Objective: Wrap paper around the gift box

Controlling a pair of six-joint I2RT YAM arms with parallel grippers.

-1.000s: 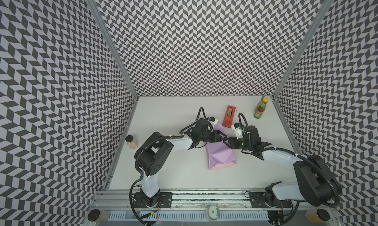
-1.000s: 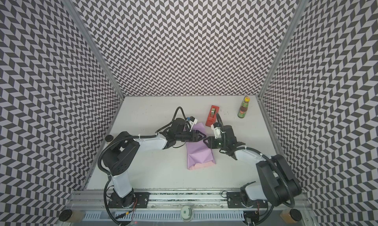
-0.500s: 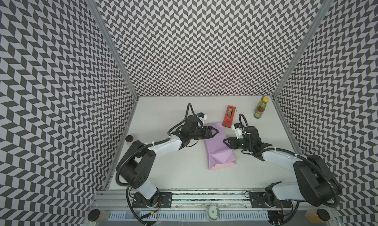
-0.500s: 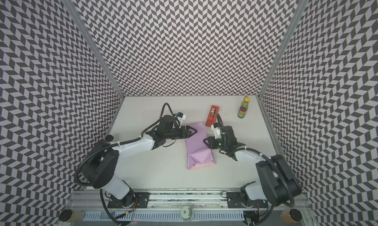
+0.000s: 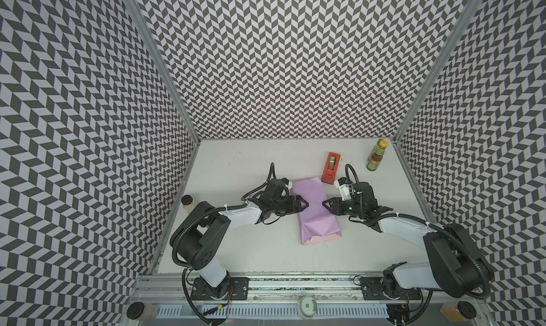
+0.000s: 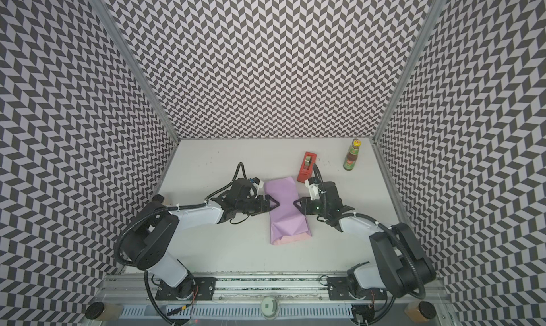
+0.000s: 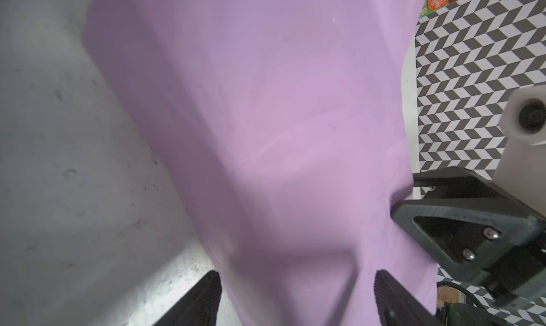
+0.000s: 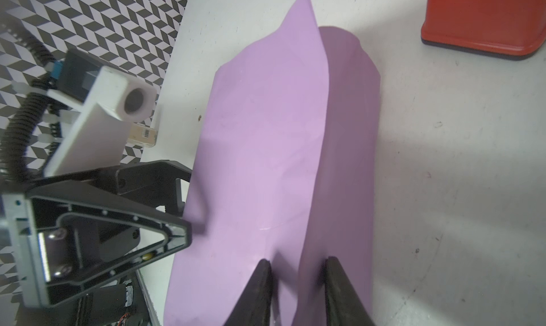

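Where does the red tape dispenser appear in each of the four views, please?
In a top view: tape dispenser right of centre, beside the paper's far end.
In a top view: tape dispenser, same spot.
Left wrist: not in view.
Right wrist: its red base, cropped, beyond the paper.
Shared landmark: the paper.

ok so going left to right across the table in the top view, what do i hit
small jar → left gripper → paper → right gripper → sauce bottle; the red tape dispenser is left out, since it overlaps the paper and the right gripper sideways
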